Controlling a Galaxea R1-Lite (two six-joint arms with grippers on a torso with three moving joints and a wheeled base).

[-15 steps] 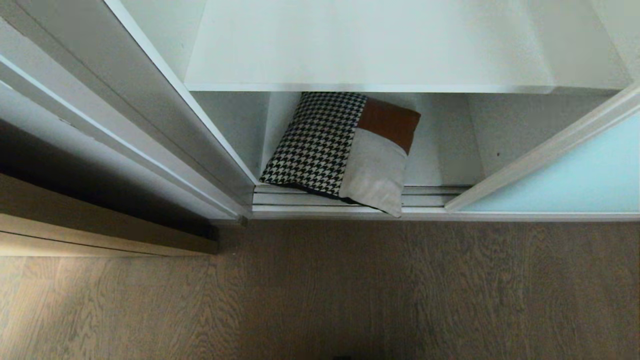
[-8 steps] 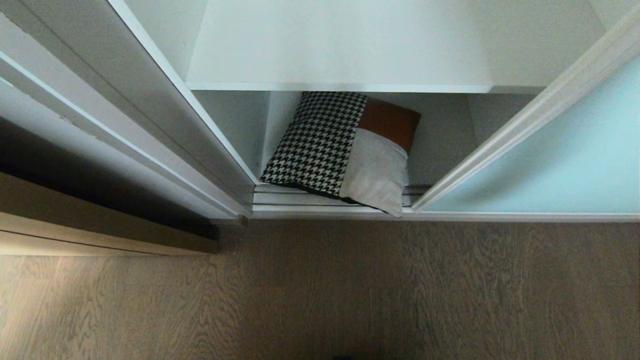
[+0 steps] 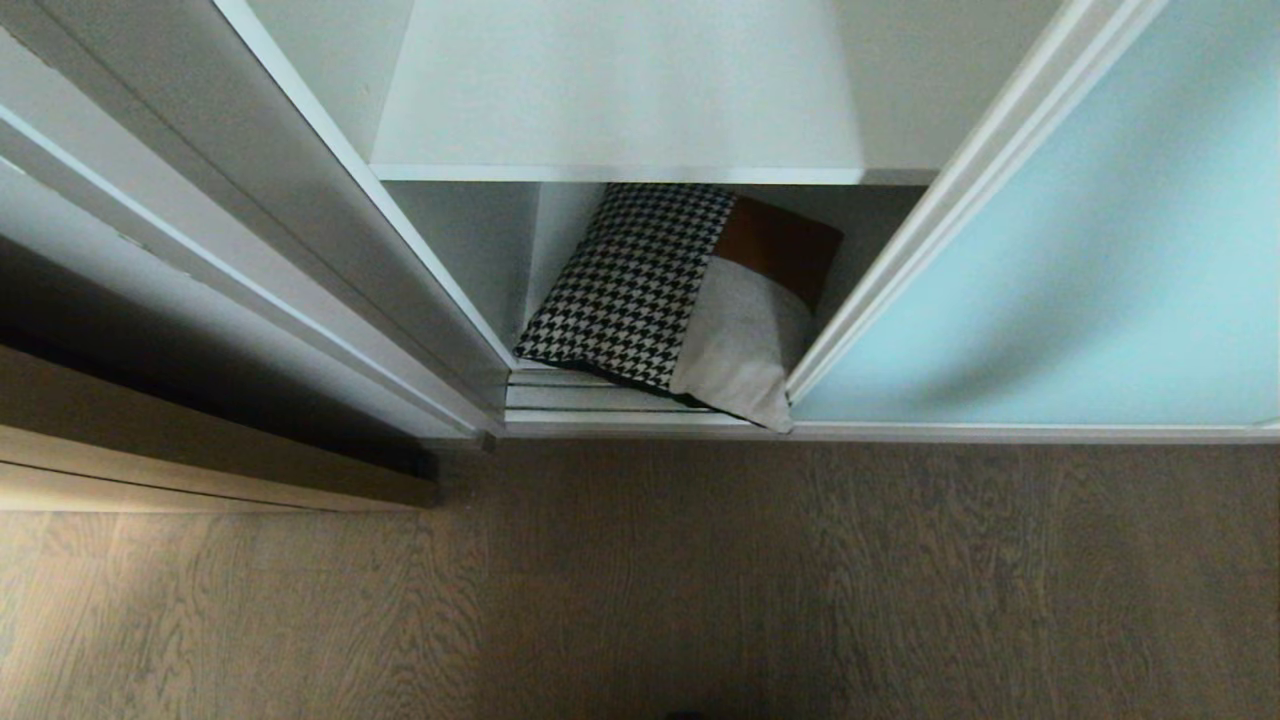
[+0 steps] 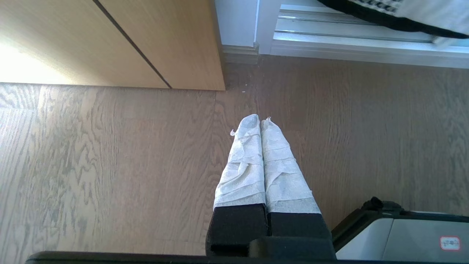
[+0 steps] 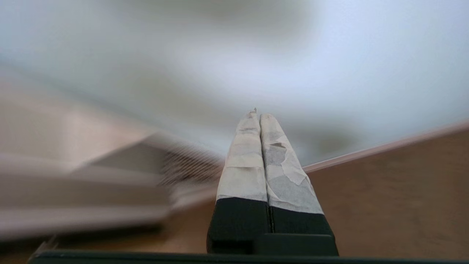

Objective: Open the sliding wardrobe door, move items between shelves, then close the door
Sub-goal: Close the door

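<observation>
Your right pincer, clenched empty, is facing the door, which is touching the cushion overhanging the track; the left pincer is hanging clenched.

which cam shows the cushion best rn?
Head view: the cushion shows its houndstooth, cream and rust patches, lying on the bottom shelf with a corner over the track. Left wrist view catches only its lower edge. Right wrist view is too blurred to tell.

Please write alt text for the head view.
A pale aqua frosted-glass sliding door stands beside a patchwork houndstooth cushion leaning in the white wardrobe's bottom compartment, under a white shelf. Its lower corner overhangs the floor track.
</observation>
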